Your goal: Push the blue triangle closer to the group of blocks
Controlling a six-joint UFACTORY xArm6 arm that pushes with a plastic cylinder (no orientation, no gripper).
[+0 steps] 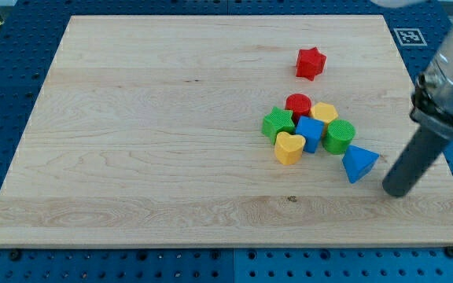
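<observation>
The blue triangle (359,163) lies on the wooden board at the lower right, just below and right of the group. The group holds a red cylinder (298,104), a yellow hexagon (324,113), a green star (278,123), a blue block (310,132), a green cylinder (339,136) and a yellow heart (289,147). The blue triangle sits close under the green cylinder, nearly touching it. My tip (397,189) rests on the board to the right of the blue triangle, a short gap away.
A red star (310,63) sits alone above the group toward the view's top right. The board's right edge (439,157) runs close behind my tip. A blue pegboard table (6,118) surrounds the board.
</observation>
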